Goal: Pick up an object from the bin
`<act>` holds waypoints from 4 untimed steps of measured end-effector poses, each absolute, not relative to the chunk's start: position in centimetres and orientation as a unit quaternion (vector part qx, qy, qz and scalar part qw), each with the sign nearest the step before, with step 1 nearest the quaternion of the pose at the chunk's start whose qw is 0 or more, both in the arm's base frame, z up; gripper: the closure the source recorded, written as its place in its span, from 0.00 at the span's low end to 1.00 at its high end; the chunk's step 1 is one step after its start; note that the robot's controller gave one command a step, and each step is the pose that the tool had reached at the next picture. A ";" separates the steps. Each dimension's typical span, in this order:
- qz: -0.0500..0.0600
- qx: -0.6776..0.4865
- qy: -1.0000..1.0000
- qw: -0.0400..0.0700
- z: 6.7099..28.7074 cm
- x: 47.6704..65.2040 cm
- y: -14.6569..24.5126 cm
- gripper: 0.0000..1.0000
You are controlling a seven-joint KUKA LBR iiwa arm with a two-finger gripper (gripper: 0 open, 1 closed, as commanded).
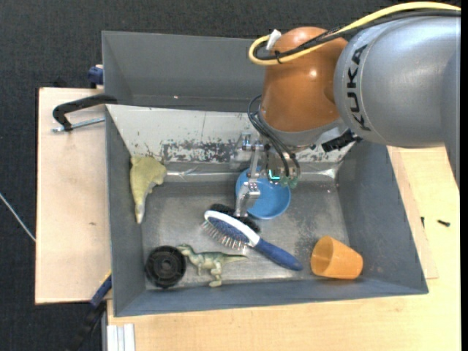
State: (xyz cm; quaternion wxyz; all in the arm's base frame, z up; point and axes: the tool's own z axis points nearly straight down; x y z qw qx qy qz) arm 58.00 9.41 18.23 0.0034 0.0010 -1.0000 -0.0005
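The hand (pixel 254 190) hangs low in the grey metal bin (pixel 380 218), near the middle of its floor and close to the back wall, under the orange cover (pixel 296 79) on the silver arm's wrist. It is at the left rim of a round blue plastic cup (pixel 269 202), which lies just in front of the back wall; the metal tip overlaps that rim. I cannot tell whether the hand is spread or pressed together, nor whether it pinches the cup.

Just in front of the cup lies a hairbrush with a white oval head and a blue handle (pixel 238 234). Its head sits beside the cup's lower left edge and its handle points toward the front right. An orange plastic cup (pixel 336 259) lies on its side near the front right corner, apart from the others. Along the front wall are 2 more things: a small green toy dinosaur (pixel 205 260) and, beside it in the left corner, a black round disc-like piece (pixel 164 265). A pale yellow-green soft shape (pixel 144 181) rests against the left wall.
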 end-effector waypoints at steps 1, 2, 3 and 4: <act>0.000 0.085 -0.996 0.001 16.0 55.5 8.8 0.00; -0.006 0.380 -0.925 0.002 8.5 57.8 8.2 0.00; -0.003 0.382 -0.924 0.000 8.3 57.9 7.9 1.00; 0.001 0.426 -0.905 -0.007 26.2 57.7 8.1 1.00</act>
